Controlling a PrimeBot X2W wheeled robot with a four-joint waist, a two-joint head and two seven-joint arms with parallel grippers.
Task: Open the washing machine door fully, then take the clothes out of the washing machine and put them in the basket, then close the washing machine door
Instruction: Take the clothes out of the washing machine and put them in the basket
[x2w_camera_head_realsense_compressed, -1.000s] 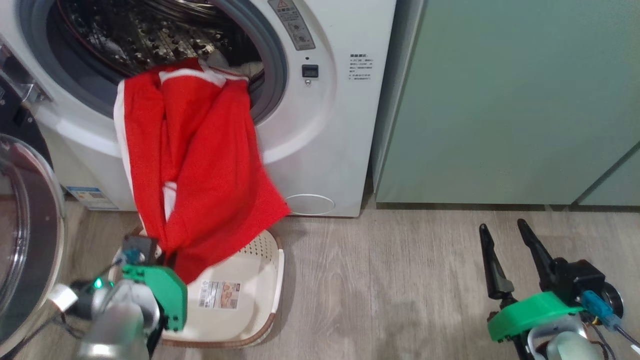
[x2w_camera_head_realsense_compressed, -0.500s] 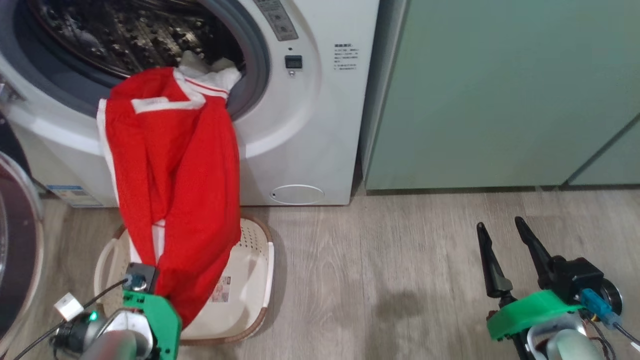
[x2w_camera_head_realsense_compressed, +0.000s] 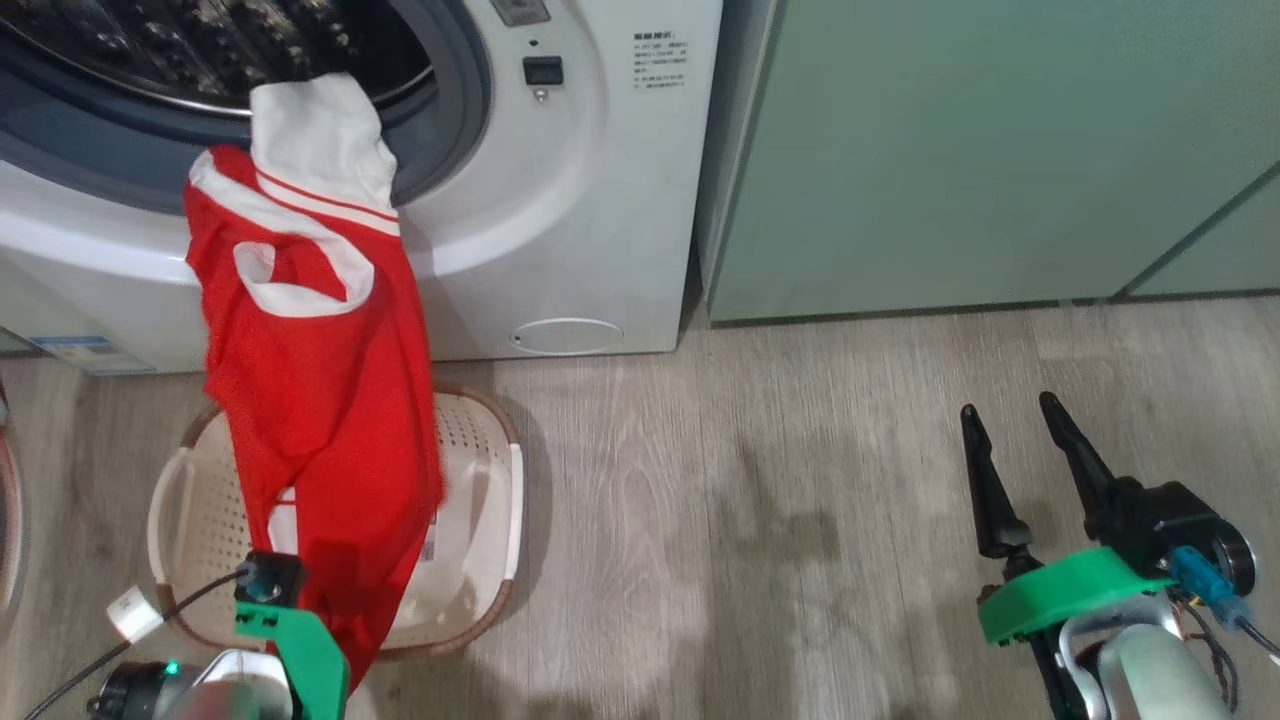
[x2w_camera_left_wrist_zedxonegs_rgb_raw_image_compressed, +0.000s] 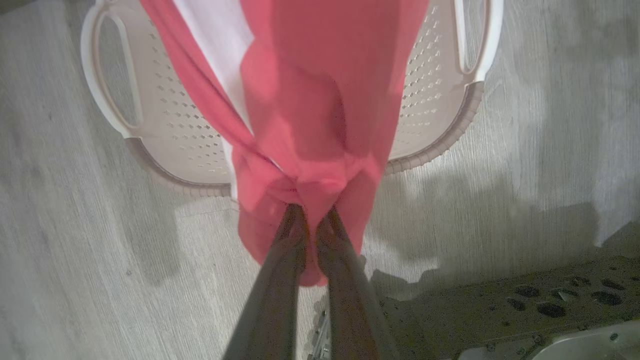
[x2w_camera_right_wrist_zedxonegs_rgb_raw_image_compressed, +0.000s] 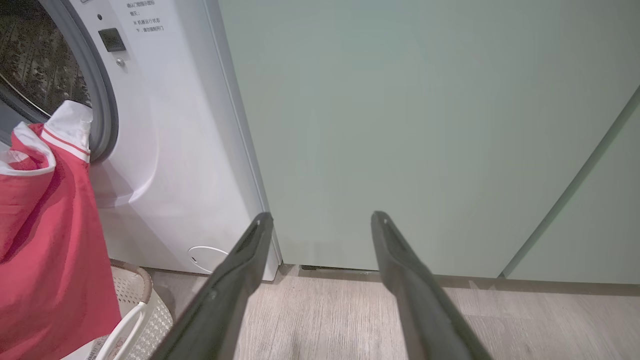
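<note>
**Red garment half out of the drum, basket underneath**

Red clothes (x2w_camera_head_realsense_compressed: 320, 400) are clenched at their lower end by the left fingers (x2w_camera_left_wrist_zedxonegs_rgb_raw_image_compressed: 292, 240), which are shut tight on a bunched fold. From the fingertips the fabric runs up and away to the washing machine (x2w_camera_head_realsense_compressed: 560, 200), where its white end is draped over the drum lip. The basket (x2w_camera_head_realsense_compressed: 465, 450) lies just beyond the left fingertips, under the hanging cloth.

The garment is best drawn away from the machine until its far end is freed from the lip. Only then should the fingers be brought over the middle of the basket and the hold let go. A release made too early would probably leave cloth over the rim or on the floor (x2w_camera_head_realsense_compressed: 750, 500).

The right fingers (x2w_camera_right_wrist_zedxonegs_rgb_raw_image_compressed: 250, 245) are spread wide and nothing is held in them. A pale-green cabinet (x2w_camera_head_realsense_compressed: 1000, 150) stands ahead of them, with the machine off to their left. A thin cable (x2w_camera_head_realsense_compressed: 190, 600) beside the left wrist should be kept clear of the fabric.
</note>
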